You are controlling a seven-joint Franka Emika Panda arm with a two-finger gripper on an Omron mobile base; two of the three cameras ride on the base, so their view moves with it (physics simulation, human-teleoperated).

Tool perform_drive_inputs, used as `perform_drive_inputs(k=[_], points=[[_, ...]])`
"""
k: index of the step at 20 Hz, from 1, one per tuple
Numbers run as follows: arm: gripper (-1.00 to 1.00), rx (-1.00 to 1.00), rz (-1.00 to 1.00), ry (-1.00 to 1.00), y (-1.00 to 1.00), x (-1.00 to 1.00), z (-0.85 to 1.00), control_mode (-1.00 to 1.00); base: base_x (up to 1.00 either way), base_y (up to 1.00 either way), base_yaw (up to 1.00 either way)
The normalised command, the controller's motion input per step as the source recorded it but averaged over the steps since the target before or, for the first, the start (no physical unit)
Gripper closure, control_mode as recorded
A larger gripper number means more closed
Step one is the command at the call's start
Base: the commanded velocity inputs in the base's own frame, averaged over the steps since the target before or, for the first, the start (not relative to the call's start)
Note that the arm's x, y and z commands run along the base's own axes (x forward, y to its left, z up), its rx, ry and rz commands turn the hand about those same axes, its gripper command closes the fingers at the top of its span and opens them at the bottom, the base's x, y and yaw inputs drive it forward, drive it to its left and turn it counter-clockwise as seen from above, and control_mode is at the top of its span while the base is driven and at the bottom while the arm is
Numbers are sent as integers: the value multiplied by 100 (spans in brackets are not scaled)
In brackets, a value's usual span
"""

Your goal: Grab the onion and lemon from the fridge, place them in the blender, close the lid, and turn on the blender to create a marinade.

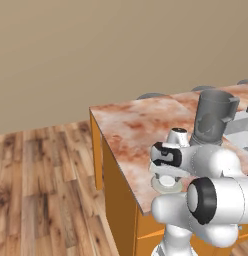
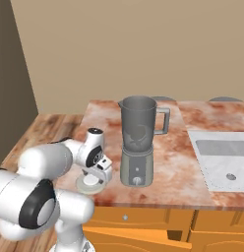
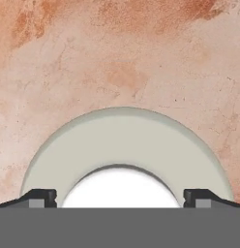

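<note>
Gripper (image 3: 120,198) spread wide, pointing straight down over the lid (image 3: 124,145), one fingertip (image 3: 40,197) at each side of the disc; contact not discernible. Lid (image 2: 89,183) lies flat on the table (image 2: 168,162) near its front edge, just beside the blender (image 2: 137,142). Blender jar open-topped, upright. Sink (image 2: 225,157) well apart.
</note>
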Motion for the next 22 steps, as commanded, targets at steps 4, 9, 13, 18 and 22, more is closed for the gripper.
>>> perform_drive_inputs(k=[4, 9, 13, 18, 22], points=[[100, 1, 4, -9, 0, -16, 36, -100, 0, 0, 0], [100, 0, 7, -20, 0, 22, 96, -100, 0, 0, 0], [100, 0, 10, -35, 0, 1, 99, -100, 0, 0, 0], [100, -5, 8, -37, 0, 0, 100, -100, 0, 0, 0], [100, -9, 5, -29, 0, 0, 100, -100, 0, 0, 0]])
